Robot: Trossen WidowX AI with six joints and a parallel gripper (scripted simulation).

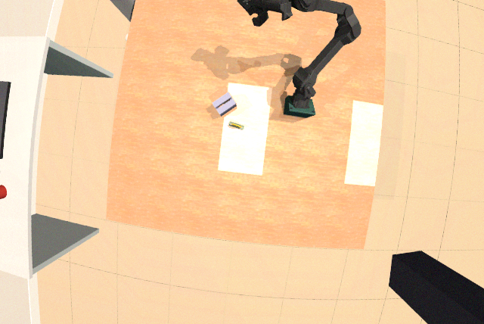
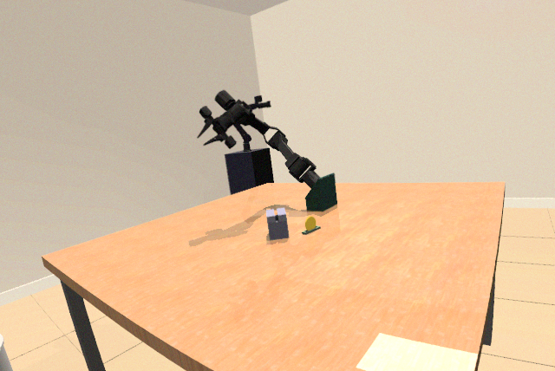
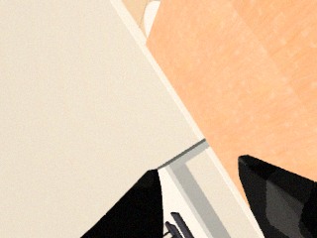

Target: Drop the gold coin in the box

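From the top, the hand (image 1: 249, 9) hangs high and holds nothing, its fingers partly apart; the gold coin (image 1: 236, 126) is well apart from it, seen only edge-on in its green holder (image 1: 237, 126). From outside, the coin stands beside the grey box (image 2: 277, 223) on the bench (image 2: 358, 268), below the hand. The wrist view cuts both fingers at the border, and neither coin nor box appears there.

Slot in the grey box (image 2: 277, 222) visible from the top as a dark line

Gold coin (image 2: 310, 222); dark-green holder (image 2: 310, 231); grey box (image 2: 277, 224); orange wood-grain table (image 2: 358, 259); black arm (image 2: 286, 153).
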